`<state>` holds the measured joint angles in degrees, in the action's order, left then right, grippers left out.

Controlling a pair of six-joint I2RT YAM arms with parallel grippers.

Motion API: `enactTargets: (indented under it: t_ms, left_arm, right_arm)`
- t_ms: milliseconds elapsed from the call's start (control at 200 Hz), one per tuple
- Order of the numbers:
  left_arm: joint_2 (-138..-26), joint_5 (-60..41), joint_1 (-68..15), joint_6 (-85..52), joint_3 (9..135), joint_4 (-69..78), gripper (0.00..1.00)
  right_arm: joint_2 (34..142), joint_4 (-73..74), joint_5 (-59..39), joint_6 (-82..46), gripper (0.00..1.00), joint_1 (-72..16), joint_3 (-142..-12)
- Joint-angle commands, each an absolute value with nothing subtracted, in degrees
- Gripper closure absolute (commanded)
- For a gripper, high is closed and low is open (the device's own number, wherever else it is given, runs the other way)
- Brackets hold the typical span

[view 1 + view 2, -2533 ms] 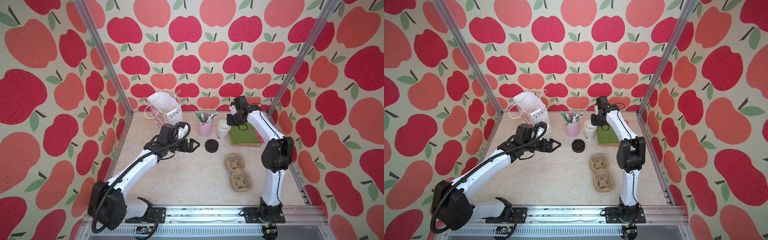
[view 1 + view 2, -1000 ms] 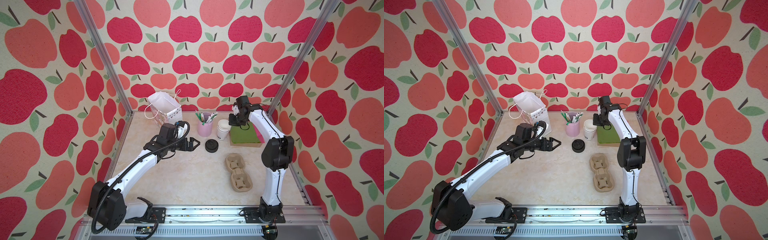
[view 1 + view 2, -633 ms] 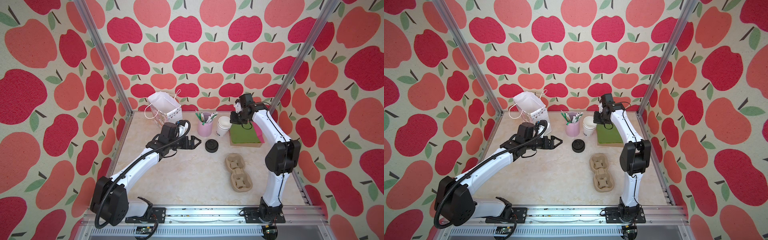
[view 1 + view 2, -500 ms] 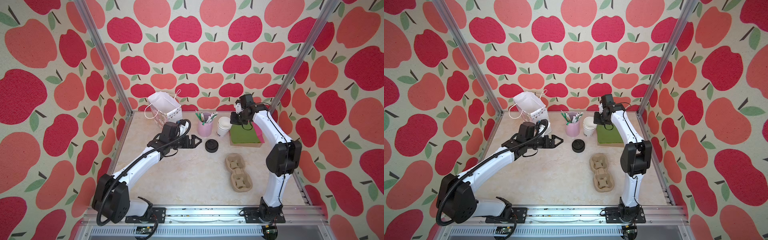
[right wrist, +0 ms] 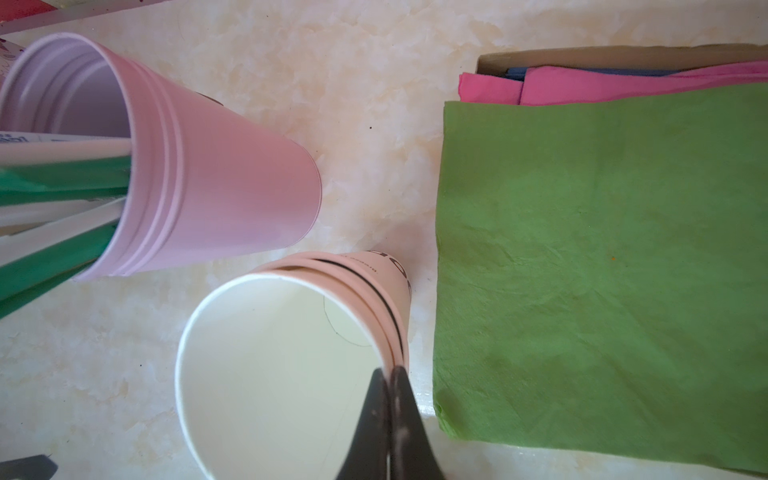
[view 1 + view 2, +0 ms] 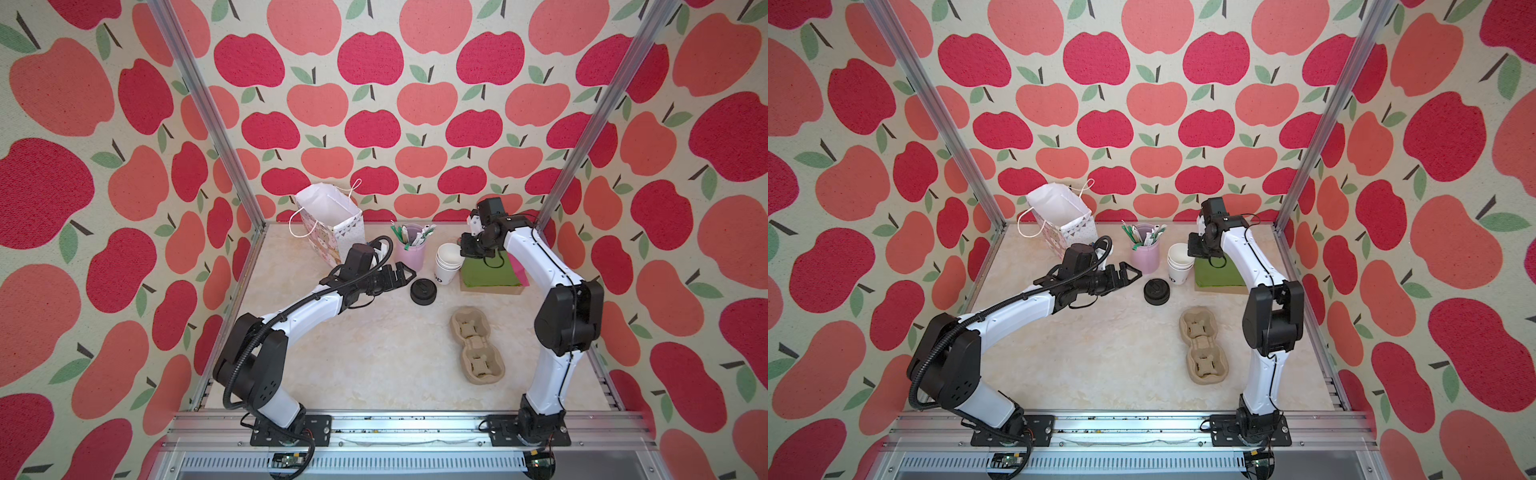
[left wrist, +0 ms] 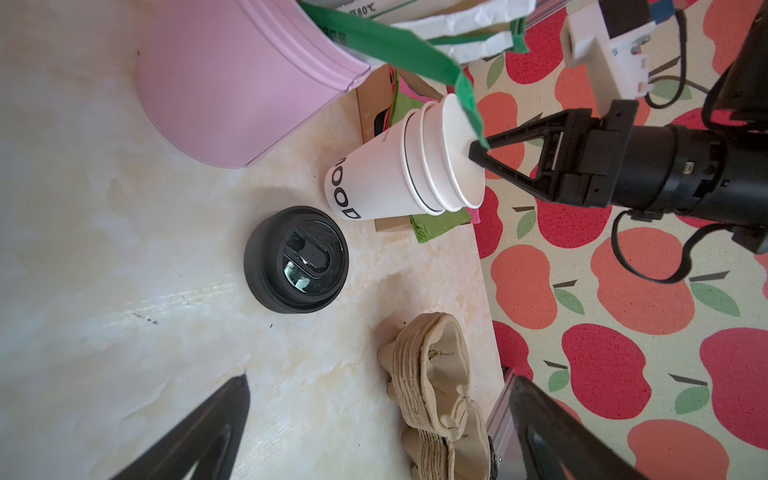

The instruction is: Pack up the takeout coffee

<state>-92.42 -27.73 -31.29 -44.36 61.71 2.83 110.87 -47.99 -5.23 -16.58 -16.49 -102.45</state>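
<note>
The takeout coffee's white paper cup (image 6: 446, 264) with black lettering tops a nested stack of cups (image 7: 386, 183) and has no lid on it. My right gripper (image 5: 390, 372) is shut on the top cup's rim, which sits slightly raised out of the stack. The black sip lid (image 6: 423, 291) lies flat on the table in front of the stack, also seen in the left wrist view (image 7: 296, 259). My left gripper (image 6: 405, 276) hovers open just left of the lid, with nothing between its fingers (image 7: 232, 399).
A pink holder (image 6: 410, 251) of stirrers stands left of the cups. Green napkins (image 6: 488, 272) in a flat box lie to their right. A tan pulp carrier (image 6: 476, 345) lies nearer the front. A white paper bag (image 6: 328, 216) stands open at the back left.
My left gripper has moved right, closer to the lid, still open. The right arm's elbow has swung outward while its gripper stays shut on the cup rim.
</note>
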Motion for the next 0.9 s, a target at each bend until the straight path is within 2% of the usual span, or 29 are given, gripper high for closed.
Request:
enactTargets:
  t_ms: [0,485,890]
  left_arm:
    - [-95.1,-25.7,-32.0,-50.4,64.8,6.6,0.0]
    - [-107.3,-28.3,-33.4,-61.6,71.0,12.8,0.0]
    - [-113.0,-29.2,-33.8,-65.7,75.0,14.2,0.01]
  right_arm:
    - [108.5,-47.0,-5.2,-15.5,1.0,-16.5,-101.4]
    - [107.8,-46.1,-6.4,-14.5,1.0,-16.4,-99.6]
    - [107.8,-45.3,-8.2,-14.3,1.0,-16.7,-98.2]
